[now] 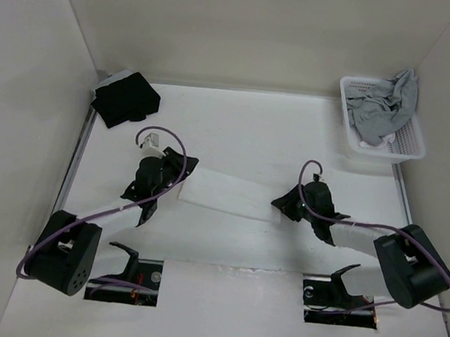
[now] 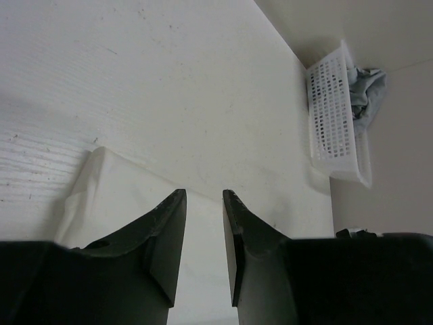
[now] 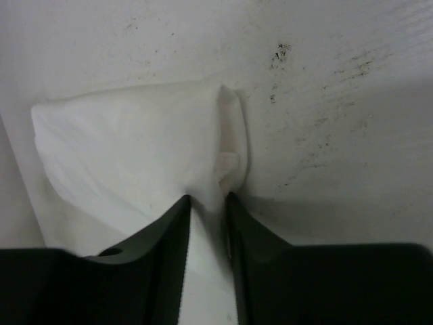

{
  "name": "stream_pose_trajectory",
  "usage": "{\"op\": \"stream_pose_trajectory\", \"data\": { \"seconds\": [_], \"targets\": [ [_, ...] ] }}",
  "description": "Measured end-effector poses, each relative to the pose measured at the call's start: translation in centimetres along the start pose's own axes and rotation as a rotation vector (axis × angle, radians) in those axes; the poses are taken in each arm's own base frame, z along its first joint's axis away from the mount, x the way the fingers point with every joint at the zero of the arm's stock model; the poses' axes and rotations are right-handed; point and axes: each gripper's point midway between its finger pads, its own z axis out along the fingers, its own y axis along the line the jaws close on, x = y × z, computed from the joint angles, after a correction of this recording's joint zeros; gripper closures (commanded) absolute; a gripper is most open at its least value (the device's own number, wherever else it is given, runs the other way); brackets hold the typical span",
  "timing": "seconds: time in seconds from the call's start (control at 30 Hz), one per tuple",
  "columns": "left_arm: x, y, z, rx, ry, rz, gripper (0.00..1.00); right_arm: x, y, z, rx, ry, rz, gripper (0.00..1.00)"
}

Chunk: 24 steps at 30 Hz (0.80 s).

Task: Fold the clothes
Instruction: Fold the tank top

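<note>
Fabric in black (image 1: 125,98) lies folded in the far left corner of the counter (image 1: 237,129), one edge of it cut by the wall's shadow. Just right of it and nearer, the left pincer (image 1: 178,173) (image 2: 203,198) hangs over the left end of the white camisole (image 1: 230,195). Its jaws stand partly apart with nothing between them, and their dark bodies hide the cloth (image 2: 115,189) below. The camisole lies mid-counter as a folded band. Its long axis runs left to right, with the right end a little nearer the arm bases; its straps cannot be made out. At that end the right pincer (image 1: 287,206) (image 3: 206,200) has its jaws apart astride a bunched corner of the cloth (image 3: 128,149), which rises into the gap without being visibly pinched. Far right stands a white basket (image 1: 409,143) (image 2: 331,122) holding a grey garment (image 1: 385,101), part of it draped over the rim.
</note>
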Motion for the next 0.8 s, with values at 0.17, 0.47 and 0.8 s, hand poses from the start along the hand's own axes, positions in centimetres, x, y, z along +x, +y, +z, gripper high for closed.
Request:
{"op": "stream_pose_trajectory", "data": {
  "seconds": [0.17, 0.47, 0.8],
  "targets": [
    [0.2, -0.4, -0.9, 0.013, 0.011, -0.004, 0.73, 0.2, -0.4, 0.5, 0.004, -0.003, 0.057, 0.93],
    [2.5, -4.9, -2.7, 0.14, 0.076, 0.006, 0.72, -2.8, 2.3, -5.0, -0.096, -0.167, 0.04, 0.95],
    [3.3, -5.1, -2.5, 0.136, 0.105, -0.01, 0.72, -4.0, 9.8, -9.2, -0.085, -0.16, -0.133, 0.95]
  ]
}}
